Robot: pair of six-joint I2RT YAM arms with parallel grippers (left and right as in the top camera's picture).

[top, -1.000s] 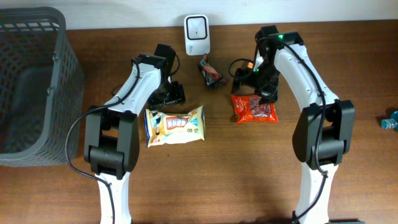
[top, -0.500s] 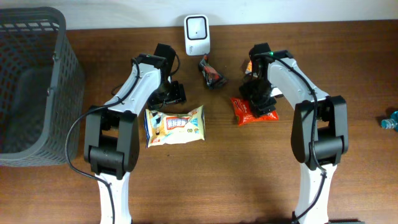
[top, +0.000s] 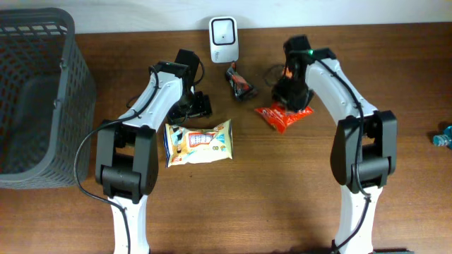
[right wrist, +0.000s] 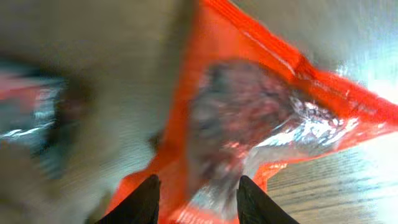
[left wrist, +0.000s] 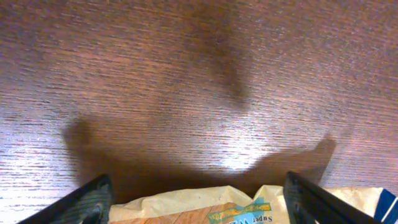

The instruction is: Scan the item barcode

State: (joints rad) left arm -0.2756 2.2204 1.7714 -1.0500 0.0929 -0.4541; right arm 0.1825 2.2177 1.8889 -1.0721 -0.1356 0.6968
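Beside the scanner, now pinching red bag with right tool and swinging it off its earlier tabletop spot; looks grabbed, ready to present barcode. Holding left tool wide, empty.

Colour key. Surface: mid-brown with fine, darker wood grain. Scanner: white casing, dark window with a pale centre. Wrapper just right of the scanner: black with red markings. Orange-red packet further right of the scanner: bright orange-red border and a clear, glossy window over dark contents. Cream packet in front of the scanner: pale yellow, printed panel, blue corner. Basket far left of the scanner: grey lattice. Arms: white links, black joints.
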